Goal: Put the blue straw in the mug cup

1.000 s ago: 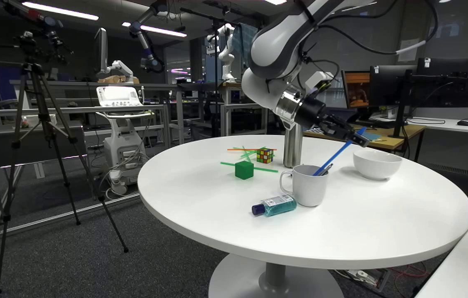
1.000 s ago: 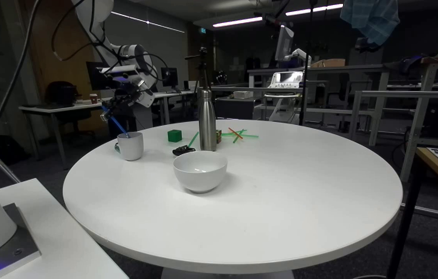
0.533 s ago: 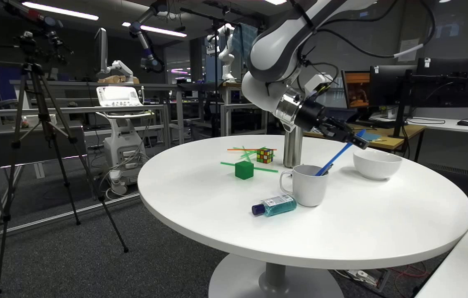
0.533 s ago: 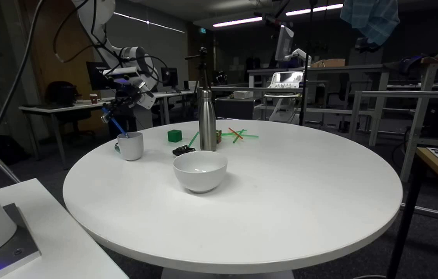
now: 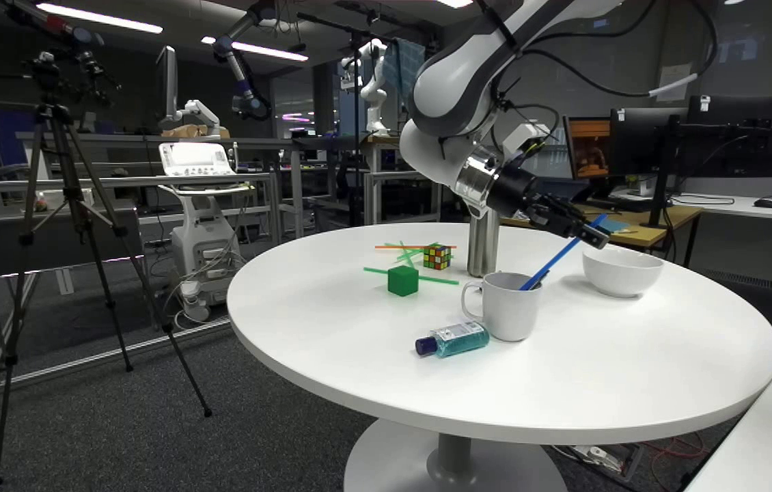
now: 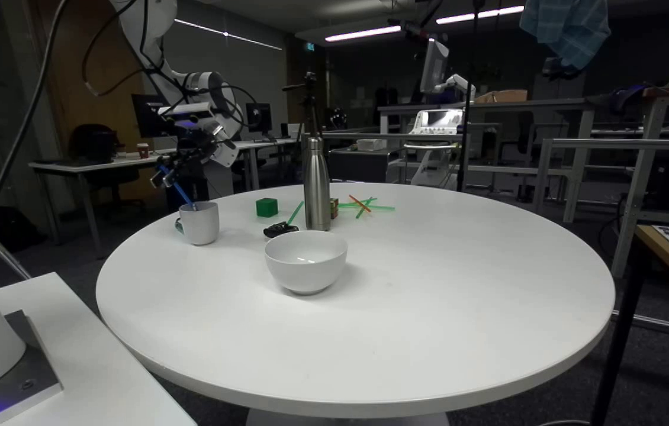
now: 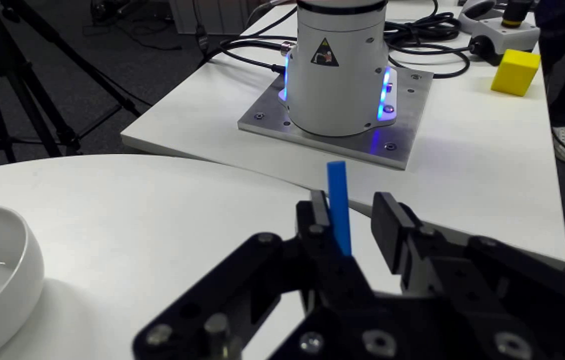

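End effector point(image 7: 353, 215): black, fingers apart; blue straw point(image 5: 553, 261) between them, just beside one finger, plain gap to the other; contact cannot be told. Blue straw: tilted, lower end inside the mug cup point(image 5: 510, 311). Mug cup: white, handled, upright on the table point(image 5: 598, 372). Also on the table: white bowl point(image 5: 622, 275); steel bottle point(image 5: 483, 246); green cube point(image 5: 402, 281); teal bottle point(image 5: 460, 340), lying beside the mug cup.

The arm point(image 5: 451, 85) is white with grey bands point(image 5: 458, 121) and black cables point(image 5: 714, 41). Its round white base point(image 7: 337, 95) shows a yellow triangle point(image 7: 324, 54) and glowing blue strips point(image 7: 384, 95). The tool point(image 7: 352, 212) is black with silver screws point(image 7: 311, 342)
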Controlling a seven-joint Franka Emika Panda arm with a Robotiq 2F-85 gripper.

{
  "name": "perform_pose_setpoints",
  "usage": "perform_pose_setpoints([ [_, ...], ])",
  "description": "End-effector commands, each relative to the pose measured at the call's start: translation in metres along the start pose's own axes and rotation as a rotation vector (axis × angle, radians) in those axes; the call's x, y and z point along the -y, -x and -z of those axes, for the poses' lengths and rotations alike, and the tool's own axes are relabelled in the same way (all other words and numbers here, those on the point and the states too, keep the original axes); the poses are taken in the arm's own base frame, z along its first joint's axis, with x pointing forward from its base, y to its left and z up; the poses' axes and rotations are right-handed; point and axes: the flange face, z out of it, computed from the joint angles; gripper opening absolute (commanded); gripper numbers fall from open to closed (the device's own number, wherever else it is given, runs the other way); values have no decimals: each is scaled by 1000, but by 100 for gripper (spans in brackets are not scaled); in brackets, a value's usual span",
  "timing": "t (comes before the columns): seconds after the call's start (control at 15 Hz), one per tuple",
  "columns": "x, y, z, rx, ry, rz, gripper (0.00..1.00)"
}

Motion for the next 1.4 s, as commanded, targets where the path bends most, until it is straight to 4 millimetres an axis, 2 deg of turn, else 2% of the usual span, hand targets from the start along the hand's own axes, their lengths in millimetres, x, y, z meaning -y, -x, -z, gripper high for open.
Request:
perform_pose_setpoints([
  [0.0,-3,1,8,16,12,-26,64],
  [0.33,-3,2,8,18,10,-29,100],
  [1.0,0,13,17,-20,14,-26,100],
  [1.33,4,31,32,-78,18,-21,100],
])
